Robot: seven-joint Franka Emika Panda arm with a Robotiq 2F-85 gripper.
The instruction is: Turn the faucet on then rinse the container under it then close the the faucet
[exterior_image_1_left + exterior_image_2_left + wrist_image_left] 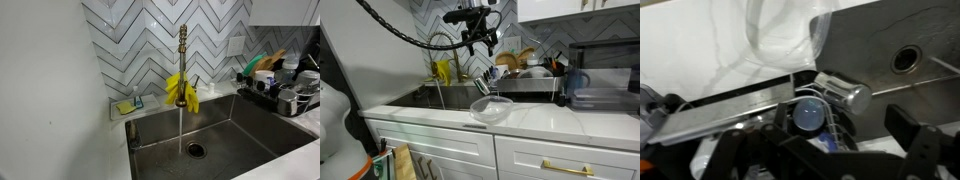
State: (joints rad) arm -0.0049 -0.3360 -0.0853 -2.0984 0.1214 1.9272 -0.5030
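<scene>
The brass faucet [182, 45] stands behind the sink with yellow rubber gloves draped on it. A thin stream of water [180, 125] falls from it to the drain. The faucet also shows in an exterior view [440, 42]. The clear plastic container [492, 108] sits on the white counter beside the sink. It also shows at the top of the wrist view [780, 35]. My gripper [482, 45] hangs high above the container, open and empty. In the wrist view its jaws [840, 125] are spread, with a chrome cylinder [845, 95] showing between them.
A steel sink basin [240, 125] with a drain [905, 58]. A dish rack full of dishes [525, 75] stands on the counter beyond the container and also shows in an exterior view [285, 85]. A sponge holder [130, 105] sits on the ledge.
</scene>
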